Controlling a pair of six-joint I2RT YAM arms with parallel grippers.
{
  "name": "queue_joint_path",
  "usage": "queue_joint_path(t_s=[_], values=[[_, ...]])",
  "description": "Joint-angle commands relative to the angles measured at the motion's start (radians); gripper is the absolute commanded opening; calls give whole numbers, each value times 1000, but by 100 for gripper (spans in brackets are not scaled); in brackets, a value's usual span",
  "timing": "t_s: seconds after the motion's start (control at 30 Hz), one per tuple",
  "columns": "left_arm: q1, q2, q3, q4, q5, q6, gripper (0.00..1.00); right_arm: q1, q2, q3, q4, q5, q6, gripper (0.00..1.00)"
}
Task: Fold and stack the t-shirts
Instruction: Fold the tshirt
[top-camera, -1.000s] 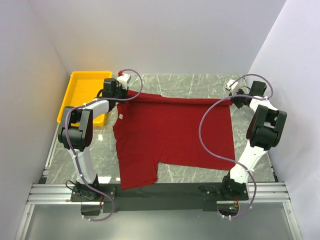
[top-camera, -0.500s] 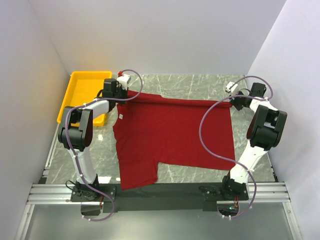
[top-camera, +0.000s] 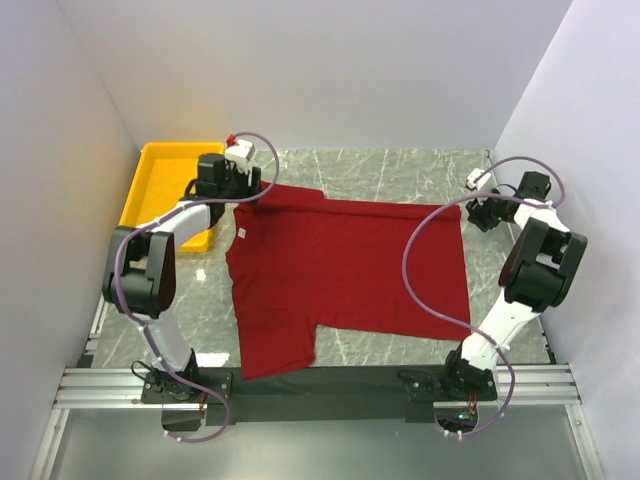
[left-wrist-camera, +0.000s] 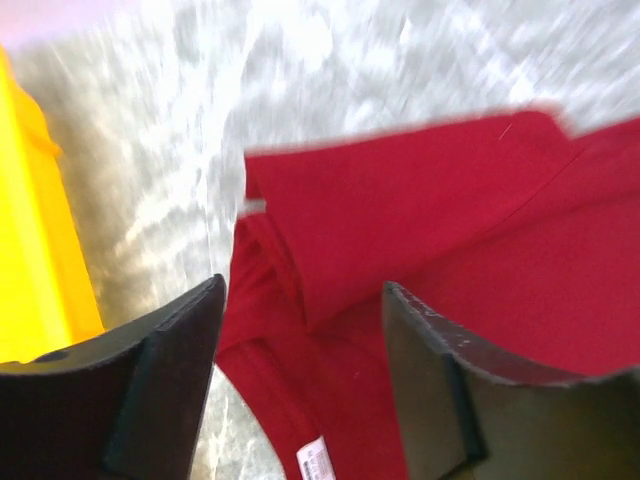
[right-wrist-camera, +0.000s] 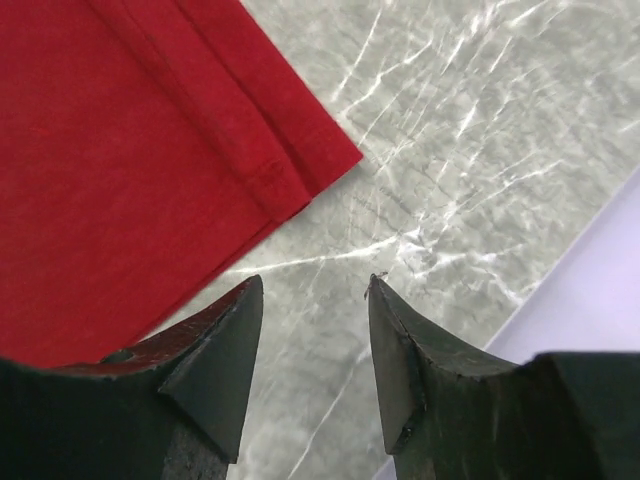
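The t-shirt (top-camera: 345, 270) lies flat on the table (top-camera: 400, 170) beside the yellow tray (top-camera: 150, 180), its long axis running away from the tray. Both claws are spread, nothing pinched. The left gripper (left-wrist-camera: 305, 300) is held over the corner nearest the tray, and the right gripper (right-wrist-camera: 315, 290) just off that edge's opposite corner.

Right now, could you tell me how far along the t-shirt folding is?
Done: the dark red t-shirt lies spread flat on the marble table, with a flap turned over at its far left corner. In hand: nothing; the left gripper and right gripper stand open by its far corners. Left: the near sleeve sticks out unfolded, and no compact fold is made yet.
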Motion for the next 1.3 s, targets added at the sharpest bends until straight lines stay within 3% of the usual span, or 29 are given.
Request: queue_joint_path(t_s=[0.0,0.13,0.17,0.27,0.43,0.53,0.87,1.27], values=[[0,-85,11,106,61,-57,75,-4,-94,23,-93,-69,9,54],[-1,-11,117,43,64,-199,80,3,-85,110,-338,-120,39,56],[0,19,201,12,63,-233,80,11,-81,124,-362,-126,75,56],[-1,141,368,-110,50,-348,80,25,-76,141,-404,-134,207,56],[-1,289,510,-201,23,-479,78,54,-114,72,-372,-120,374,56],[0,358,611,-278,-22,-502,77,54,-122,55,-365,-115,426,56],[0,496,749,-428,-146,-499,74,54,-127,38,-355,-106,501,56],[-1,557,789,-471,-144,-476,56,54,-130,29,-347,-91,514,56]])
